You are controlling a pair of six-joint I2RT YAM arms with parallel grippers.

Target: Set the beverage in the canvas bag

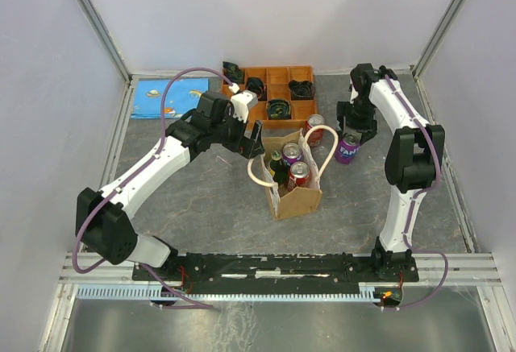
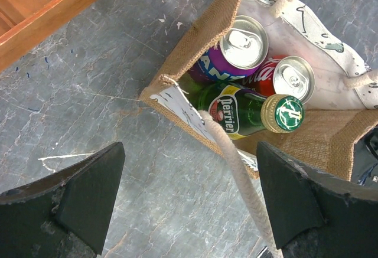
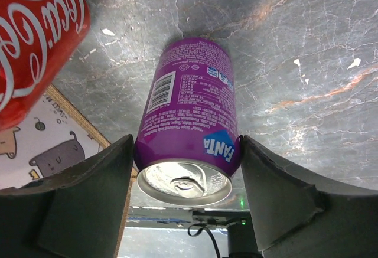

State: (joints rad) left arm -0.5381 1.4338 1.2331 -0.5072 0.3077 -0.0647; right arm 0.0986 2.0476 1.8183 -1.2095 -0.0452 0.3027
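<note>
Fanta can (image 3: 189, 122), purple and upright, sits between the two fingers of the right gripper (image 3: 186, 146). Both fingers are at its sides, but the gripper is opening, the silver top nearest the wrist. The can's base is down by the grey marbled table (image 3: 307, 63); I cannot tell whether it still touches. Just outside the finger on the left of the wrist view shows a printed side of the canvas bag (image 3: 53, 134), and farther out on that side stands a red Coca-Cola can (image 3: 35, 39). The Fanta can is outside the bag, just beside it.

The left gripper (image 2: 190, 152) is released, its fingers spread wide with nothing held. One cream handle (image 2: 236, 175) runs between them. Just ahead lies the bag's open mouth, holding a green Perrier bottle (image 2: 242, 107) nearest, then a red can (image 2: 289, 78) and a purple can (image 2: 236, 48). Farthest off is the orange tray (image 2: 41, 10).
</note>
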